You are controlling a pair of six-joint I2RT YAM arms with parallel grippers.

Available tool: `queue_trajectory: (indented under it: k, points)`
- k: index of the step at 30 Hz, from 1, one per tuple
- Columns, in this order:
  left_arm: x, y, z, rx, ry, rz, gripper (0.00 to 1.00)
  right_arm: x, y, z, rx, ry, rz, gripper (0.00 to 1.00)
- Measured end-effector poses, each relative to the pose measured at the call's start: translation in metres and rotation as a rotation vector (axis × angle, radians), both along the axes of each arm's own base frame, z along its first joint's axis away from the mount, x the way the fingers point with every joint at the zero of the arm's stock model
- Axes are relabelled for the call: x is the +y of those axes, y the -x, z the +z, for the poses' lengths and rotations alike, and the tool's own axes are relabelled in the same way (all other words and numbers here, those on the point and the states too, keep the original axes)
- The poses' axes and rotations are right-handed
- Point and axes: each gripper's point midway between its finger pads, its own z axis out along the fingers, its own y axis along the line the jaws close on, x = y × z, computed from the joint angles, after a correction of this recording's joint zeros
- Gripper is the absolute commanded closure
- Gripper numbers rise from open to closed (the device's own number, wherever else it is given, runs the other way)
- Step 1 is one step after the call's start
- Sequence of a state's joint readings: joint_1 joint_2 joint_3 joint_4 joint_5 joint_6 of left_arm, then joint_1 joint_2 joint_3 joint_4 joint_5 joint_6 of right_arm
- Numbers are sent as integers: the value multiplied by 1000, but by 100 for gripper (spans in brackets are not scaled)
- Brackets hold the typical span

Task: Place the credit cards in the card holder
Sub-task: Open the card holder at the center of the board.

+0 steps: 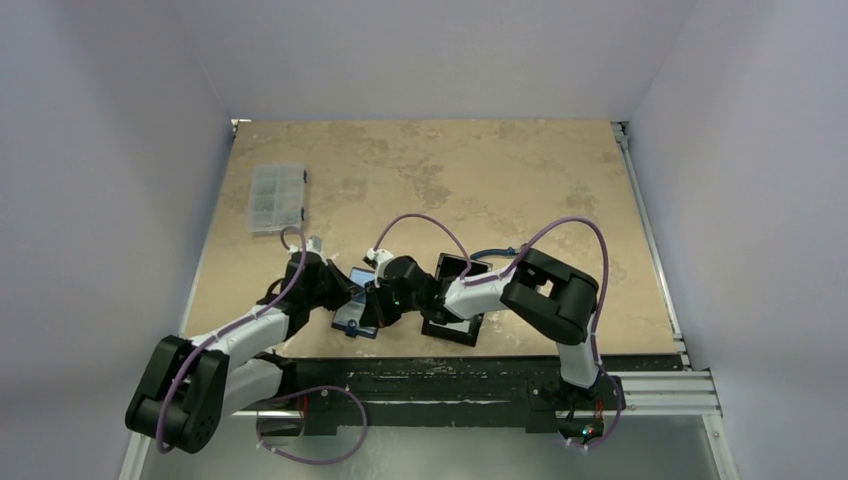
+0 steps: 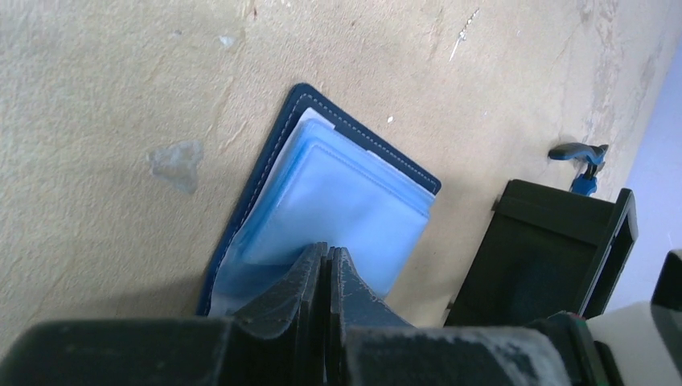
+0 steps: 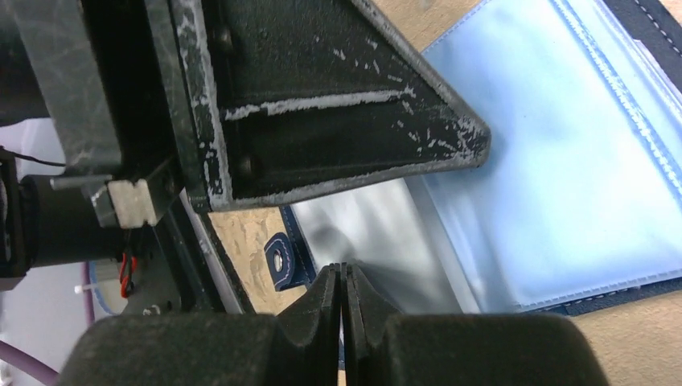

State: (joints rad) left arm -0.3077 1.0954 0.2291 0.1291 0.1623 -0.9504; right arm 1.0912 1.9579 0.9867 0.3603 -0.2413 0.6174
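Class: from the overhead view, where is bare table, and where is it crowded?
Free: the far half of the table, right of the clear compartment box, down to the black tray. Crowded: near centre, where left gripper and right gripper meet over the card holder.

Navy card holder [image 2: 338,201], open flat on the table [image 2: 121,80], shiny blue inside up
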Motion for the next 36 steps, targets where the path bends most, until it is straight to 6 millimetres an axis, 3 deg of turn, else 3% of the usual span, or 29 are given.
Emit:
queue_trajectory:
  k: [12, 18, 24, 25, 27, 29, 33, 36]
  points:
    - [-16, -33, 5, 30, -40, -93, 100, 13, -3, 1, 23, -105, -38, 91]
    - [-7, -22, 12, 64, -71, -91, 80, 8, -7, 2, 64, -144, -80, 91]
    - [9, -15, 45, 14, -80, -34, 72, 2, -10, 2, 112, -173, -101, 92]
    - [11, -14, 51, 3, -78, -27, 75, 2, -10, 2, 117, -175, -102, 92]
    - [13, -11, 60, -13, -76, -14, 91, 2, -10, 2, 126, -180, -102, 92]
    - [16, -6, 67, -22, -71, 5, 98, 2, -10, 2, 135, -184, -103, 93]
    - [18, 1, 66, -20, -62, 15, 100, 3, -11, 2, 154, -200, -100, 93]
    - [17, 13, 40, 55, -52, 10, 100, 3, -10, 2, 159, -201, -99, 92]
